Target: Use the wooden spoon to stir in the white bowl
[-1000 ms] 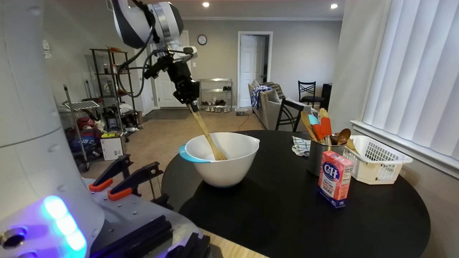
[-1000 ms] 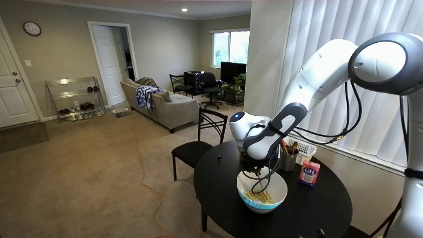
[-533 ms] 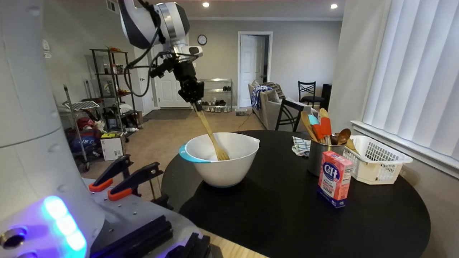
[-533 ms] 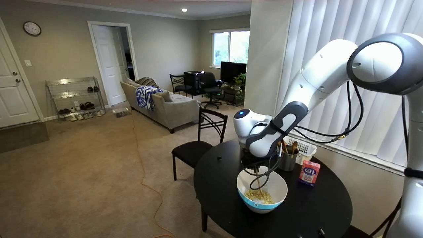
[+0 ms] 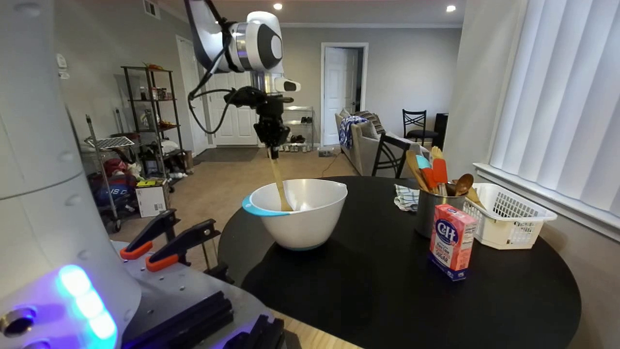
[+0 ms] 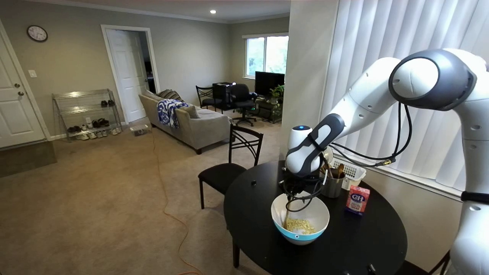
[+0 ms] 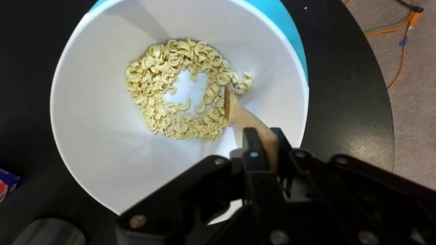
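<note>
The pincer (image 7: 264, 135) grips the spoon (image 7: 249, 119). In the wrist view, sweep left through the pasta (image 7: 160, 68), low in the bowl (image 7: 98, 112).

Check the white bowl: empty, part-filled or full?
Part-filled: in the wrist view, pale curled pieces ring the bottom of the white bowl, well below its rim.

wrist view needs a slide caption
Robotiq gripper holds a wooden spoon at the edge of a ring of curly pasta in a white mixing bowl.
</note>
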